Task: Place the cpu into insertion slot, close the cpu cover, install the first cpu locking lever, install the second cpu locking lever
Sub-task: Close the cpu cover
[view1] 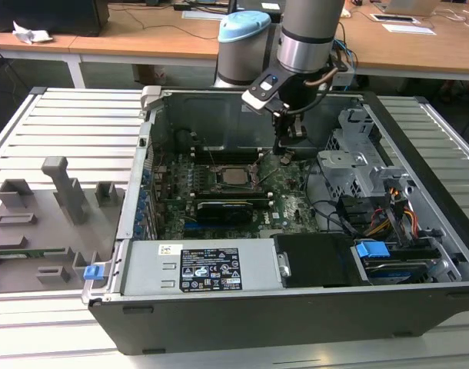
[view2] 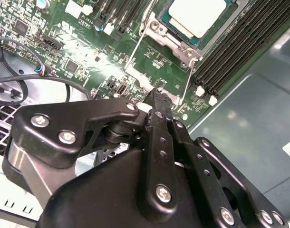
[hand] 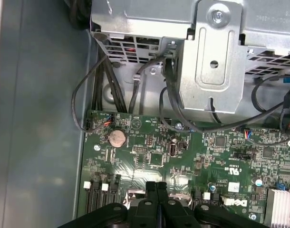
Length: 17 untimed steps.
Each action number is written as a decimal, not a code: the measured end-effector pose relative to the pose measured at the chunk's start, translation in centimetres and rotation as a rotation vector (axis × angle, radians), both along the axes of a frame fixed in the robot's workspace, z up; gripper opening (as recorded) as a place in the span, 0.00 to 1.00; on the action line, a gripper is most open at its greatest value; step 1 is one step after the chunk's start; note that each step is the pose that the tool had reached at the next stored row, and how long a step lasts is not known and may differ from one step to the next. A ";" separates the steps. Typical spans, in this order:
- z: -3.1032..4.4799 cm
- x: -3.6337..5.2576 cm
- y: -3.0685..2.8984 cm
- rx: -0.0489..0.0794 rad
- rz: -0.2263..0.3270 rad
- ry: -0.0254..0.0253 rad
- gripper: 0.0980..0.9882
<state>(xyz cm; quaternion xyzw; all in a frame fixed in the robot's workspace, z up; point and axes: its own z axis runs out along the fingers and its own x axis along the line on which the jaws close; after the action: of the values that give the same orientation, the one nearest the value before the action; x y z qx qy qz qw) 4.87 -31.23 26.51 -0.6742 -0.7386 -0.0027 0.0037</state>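
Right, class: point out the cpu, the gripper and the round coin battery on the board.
the cpu [view2: 197,15], second wrist view, middle of its pale top.
the gripper [hand: 157,186], first wrist view, between its shut fingertips.
the coin battery [hand: 117,137], first wrist view, centre of its face.

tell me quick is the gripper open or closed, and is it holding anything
Gripper: closed, with nothing visible in its grip.

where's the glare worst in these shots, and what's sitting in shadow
Second wrist view: the cpu top is washed out almost white. First wrist view: the metal bracket glints and the gripper sits dark. Exterior view: the circuit board lies in the shade of the computer case.
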 end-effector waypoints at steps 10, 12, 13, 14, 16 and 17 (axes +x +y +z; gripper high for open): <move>-0.32 1.15 0.03 -0.001 0.000 0.0022 0.01; -0.52 1.27 0.03 -0.001 0.000 0.0032 0.01; -0.61 1.31 0.03 -0.002 0.000 0.0036 0.01; -0.76 1.35 0.03 -0.002 0.000 0.0045 0.01; -0.89 1.34 0.03 -0.002 0.000 0.0053 0.01; -0.93 1.35 -0.01 -0.002 0.000 0.0056 0.01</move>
<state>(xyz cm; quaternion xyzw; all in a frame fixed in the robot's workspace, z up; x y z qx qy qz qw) 6.22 -31.23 25.58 -0.6742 -0.7385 0.0000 0.0051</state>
